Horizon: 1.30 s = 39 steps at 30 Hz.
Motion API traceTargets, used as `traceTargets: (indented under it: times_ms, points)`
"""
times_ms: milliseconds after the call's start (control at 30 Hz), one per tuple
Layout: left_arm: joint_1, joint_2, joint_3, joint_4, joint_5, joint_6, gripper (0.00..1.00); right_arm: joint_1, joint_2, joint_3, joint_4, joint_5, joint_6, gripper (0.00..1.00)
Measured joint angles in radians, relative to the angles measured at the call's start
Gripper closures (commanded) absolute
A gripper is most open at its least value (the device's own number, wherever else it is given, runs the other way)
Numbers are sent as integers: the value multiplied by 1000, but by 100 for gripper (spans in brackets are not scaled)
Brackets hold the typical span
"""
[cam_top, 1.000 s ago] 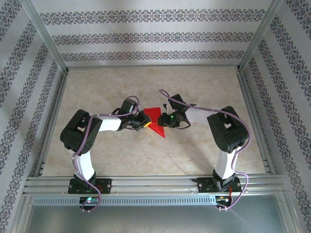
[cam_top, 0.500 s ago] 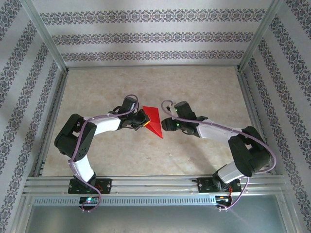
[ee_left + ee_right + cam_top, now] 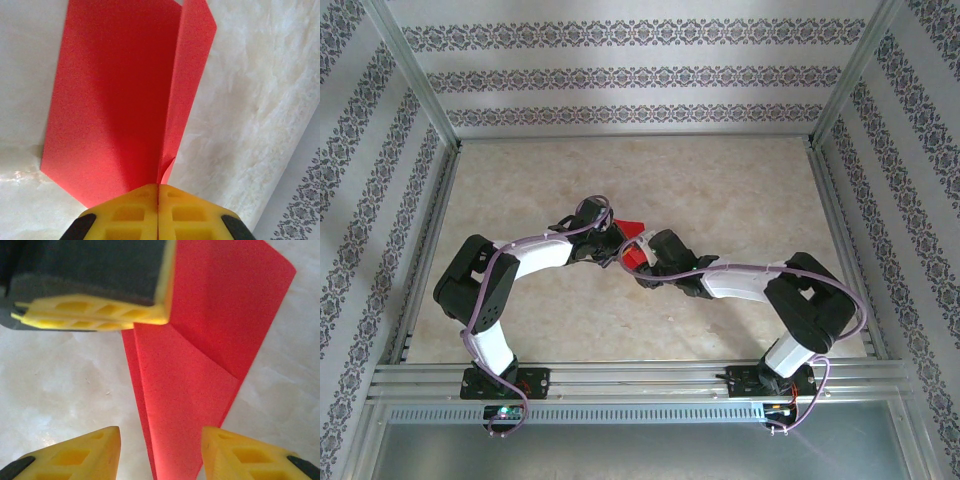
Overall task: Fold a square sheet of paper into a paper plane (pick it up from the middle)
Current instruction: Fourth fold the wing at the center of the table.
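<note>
My left gripper (image 3: 158,192) was clamped on the paper (image 3: 115,100) at its left edge, centre of the table (image 3: 750,190). My right gripper (image 3: 160,440), fingers spread, straddled the narrow end, crease running away between them.

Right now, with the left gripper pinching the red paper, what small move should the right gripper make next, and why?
Probably close the right gripper on the red paper. Its jaws stand open on either side of the paper's narrow folded end, and the left gripper is shut on the paper beyond, so the sheet looks anchored for a second pinch.
</note>
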Motion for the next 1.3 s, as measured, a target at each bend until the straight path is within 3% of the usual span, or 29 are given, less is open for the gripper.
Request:
traceTargets:
  times_ms: [800,1067,1300]
  points:
    - [-1,0,0,-8,-4,-30,89,6,65,0,23,76,-20,82]
    - [13,-12,1,-45,-26,-27,76,-3,65,0,23,41,-13,87]
    - [104,-140,-1,-111,-90,3,66,-68,65,-6,34,-91,44,89]
